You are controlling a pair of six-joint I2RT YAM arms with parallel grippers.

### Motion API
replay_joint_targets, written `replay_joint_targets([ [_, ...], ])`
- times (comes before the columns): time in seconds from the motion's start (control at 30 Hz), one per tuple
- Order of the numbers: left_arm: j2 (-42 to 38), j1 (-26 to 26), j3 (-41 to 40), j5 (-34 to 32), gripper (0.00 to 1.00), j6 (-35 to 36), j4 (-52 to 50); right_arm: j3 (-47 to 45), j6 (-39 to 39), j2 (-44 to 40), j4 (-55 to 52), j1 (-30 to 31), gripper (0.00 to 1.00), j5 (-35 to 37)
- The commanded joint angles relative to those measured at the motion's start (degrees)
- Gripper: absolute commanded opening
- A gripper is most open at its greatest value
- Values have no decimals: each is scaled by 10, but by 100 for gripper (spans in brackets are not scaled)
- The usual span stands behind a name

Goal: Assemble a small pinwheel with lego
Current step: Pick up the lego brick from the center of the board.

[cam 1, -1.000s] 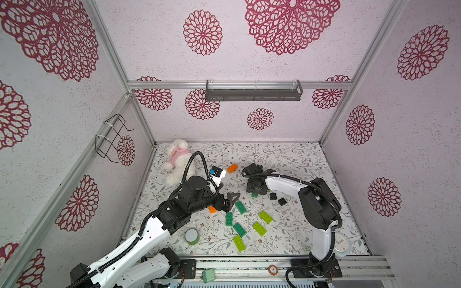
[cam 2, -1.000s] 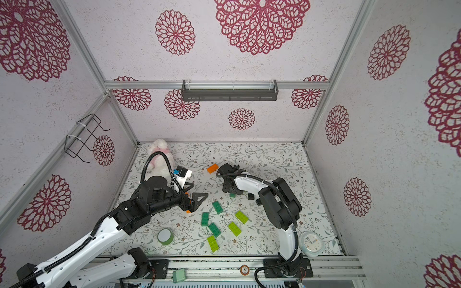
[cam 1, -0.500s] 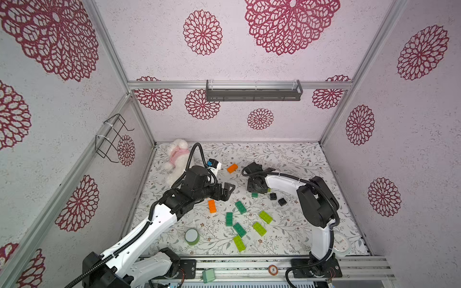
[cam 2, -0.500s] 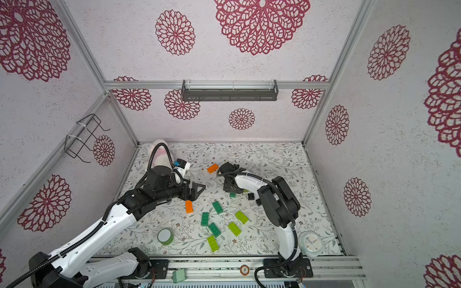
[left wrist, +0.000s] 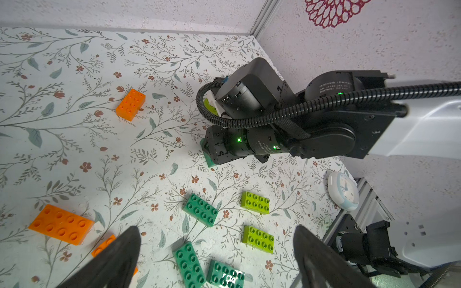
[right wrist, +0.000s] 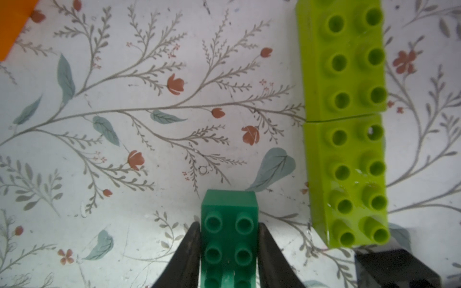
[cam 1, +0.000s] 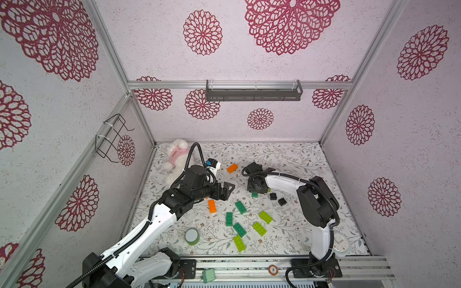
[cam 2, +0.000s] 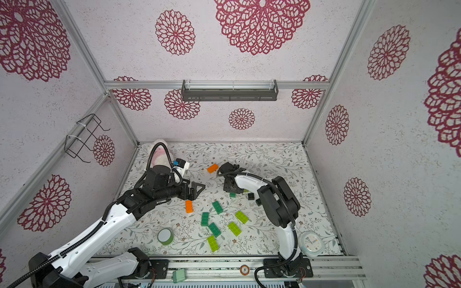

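Clamping a dark green brick (right wrist: 229, 239) by its two long sides, the right gripper (right wrist: 229, 224) has both black fingers (right wrist: 189, 246) pressed flat against the plastic. The brick's studded top faces up and its squared end sticks out past the fingertips, low over the flowered mat (right wrist: 149, 124). Near it in the right wrist view, two lime green bricks (right wrist: 345, 74) lie end to end in one straight row, touching, with a thin seam between them. In both top views the clamped brick peeks out from under the right wrist, around the middle of the mat, with two small square black bricks (cam 1: 273, 196) just beside it. The left gripper (left wrist: 214, 249) is spread wide and grasps nothing, hanging above the mat apart from the right one. Near it lies an orange brick (cam 1: 212, 206), oblong with two rows of four studs, and another orange brick (cam 1: 232, 168) sits farther back. Three more dark green bricks (cam 1: 240, 207) and three loose lime ones (cam 1: 265, 217) lie scattered studs up toward the front edge, with a green tape roll (cam 1: 191, 236) near them.
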Motion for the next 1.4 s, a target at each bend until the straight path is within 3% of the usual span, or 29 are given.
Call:
replay_joint_targets([
  [0.0,-8,2,4,6,97,-1,6,-3,-3,-6,-16,-1,36,4],
  [0.4,-6,2,3,8,97,-4,8,-16,-7,-15,-9,0,36,-2],
  [0.63,-3,1,3,8,97,-4,8,-16,-21,-21,-7,-1,26,-2],
  [0.73,-4,2,2,6,97,-4,8,-6,-46,-31,-6,-2,20,-2],
  [0.87,-8,2,0,7,97,-3,12,26,-102,-45,-17,-8,19,-15],
  [1.2,-64,-2,-43,27,97,-3,84,28,-217,-109,-11,-132,19,-86],
  [1.37,-61,-3,-40,28,97,-1,80,59,-267,-90,-48,-175,21,-107],
])
